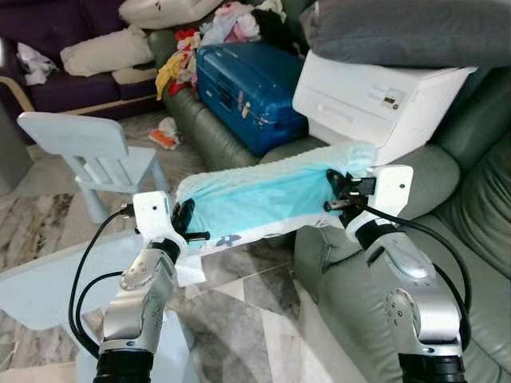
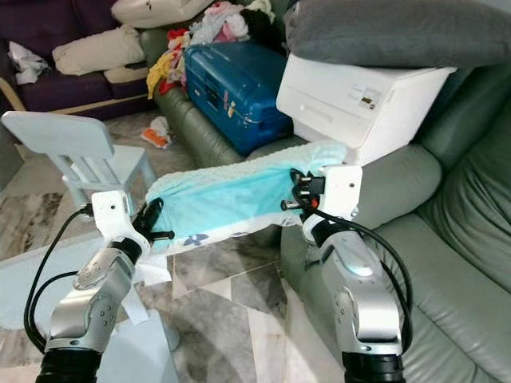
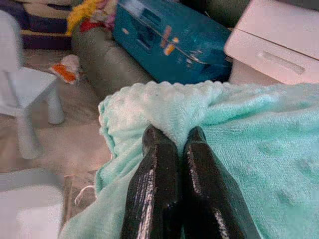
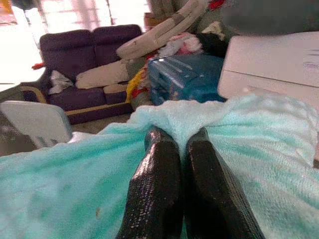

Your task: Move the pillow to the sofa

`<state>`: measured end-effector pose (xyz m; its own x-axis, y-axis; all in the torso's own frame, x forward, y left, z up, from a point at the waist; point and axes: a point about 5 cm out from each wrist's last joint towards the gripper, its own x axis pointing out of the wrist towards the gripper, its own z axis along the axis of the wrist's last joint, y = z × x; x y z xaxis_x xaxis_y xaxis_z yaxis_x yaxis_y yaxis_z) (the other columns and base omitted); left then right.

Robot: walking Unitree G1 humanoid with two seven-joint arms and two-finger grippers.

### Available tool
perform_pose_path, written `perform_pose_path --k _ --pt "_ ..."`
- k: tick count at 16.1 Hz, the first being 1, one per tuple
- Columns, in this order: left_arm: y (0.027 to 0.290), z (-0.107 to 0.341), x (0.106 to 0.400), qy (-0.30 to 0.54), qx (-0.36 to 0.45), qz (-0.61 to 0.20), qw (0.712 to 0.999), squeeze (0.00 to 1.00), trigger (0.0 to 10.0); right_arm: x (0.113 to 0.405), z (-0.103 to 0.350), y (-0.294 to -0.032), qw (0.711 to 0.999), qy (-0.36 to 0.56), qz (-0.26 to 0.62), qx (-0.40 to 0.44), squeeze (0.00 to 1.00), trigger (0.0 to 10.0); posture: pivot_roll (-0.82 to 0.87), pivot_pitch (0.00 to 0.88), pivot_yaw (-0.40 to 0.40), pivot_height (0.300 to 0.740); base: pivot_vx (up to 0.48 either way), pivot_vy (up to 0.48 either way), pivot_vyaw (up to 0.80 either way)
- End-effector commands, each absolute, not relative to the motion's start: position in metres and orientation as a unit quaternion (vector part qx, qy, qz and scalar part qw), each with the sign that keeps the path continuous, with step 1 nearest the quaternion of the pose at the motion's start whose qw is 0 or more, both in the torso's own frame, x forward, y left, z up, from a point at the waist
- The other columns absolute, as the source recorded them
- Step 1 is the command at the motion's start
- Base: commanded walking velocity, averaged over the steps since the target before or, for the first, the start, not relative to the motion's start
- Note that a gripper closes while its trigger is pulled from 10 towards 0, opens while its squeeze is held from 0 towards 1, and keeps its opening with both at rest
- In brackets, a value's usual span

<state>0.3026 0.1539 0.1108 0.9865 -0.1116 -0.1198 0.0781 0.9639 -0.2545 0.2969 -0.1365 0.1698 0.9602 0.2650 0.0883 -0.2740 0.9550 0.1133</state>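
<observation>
The pillow (image 1: 263,195) hangs in mid-air, stretched between both arms above the marble floor (image 1: 239,319): fluffy mint-green fleece, nubbly on top, smooth turquoise underneath. Left gripper (image 3: 174,142) has jaws clenched on its near-left edge; right gripper (image 4: 177,137) pinches the other end. The grey-green sofa (image 1: 471,207) lies at three o'clock.

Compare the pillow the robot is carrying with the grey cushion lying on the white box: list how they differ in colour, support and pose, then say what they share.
Colour: the pillow is fuzzy turquoise; the grey cushion is plain dark grey.
Support: the pillow hangs in the air, pinched at its ends by the left gripper and right gripper; the grey cushion rests on the white box.
Pose: the pillow slopes up toward the robot's right; the cushion lies roughly flat.
Both are soft and elongated.
</observation>
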Motion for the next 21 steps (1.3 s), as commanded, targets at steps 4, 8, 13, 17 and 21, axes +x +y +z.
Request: perform_pose_path --k 4,8,13,17,21 --pt "0.1558 0.1130 0.3014 0.068 -0.136 -0.046 0.987 0.00 10.0 0.2940 0.1777 -0.1357 0.987 -0.051 0.137 0.064 0.00 10.0 -0.17 0.000 0.019 0.740 0.000 0.000 0.00" --pt "0.1553 0.1133 0.3012 0.069 -0.140 -0.048 0.987 0.00 10.0 0.2937 0.1772 -0.1359 0.987 -0.048 0.137 0.064 0.00 10.0 -0.17 0.000 0.017 0.740 0.000 0.000 0.00" --pt "0.1544 0.1132 0.3007 0.072 -0.142 -0.051 0.986 0.00 10.0 0.2932 0.1763 -0.1358 0.987 -0.046 0.137 0.064 0.00 10.0 -0.17 0.000 0.018 0.740 0.000 0.200 0.00" --pt "0.1543 0.1130 0.3001 0.074 -0.142 -0.053 0.986 0.00 10.0 0.2926 0.1763 -0.1357 0.988 -0.045 0.136 0.063 0.00 10.0 -0.17 0.000 0.018 0.740 0.000 0.392 0.00" --pt "0.1530 0.1125 0.2997 0.076 -0.141 -0.055 0.985 0.00 10.0 0.2927 0.1764 -0.1366 0.988 -0.044 0.136 0.062 0.00 10.0 -0.18 0.000 0.015 0.740 0.000 0.430 0.00"
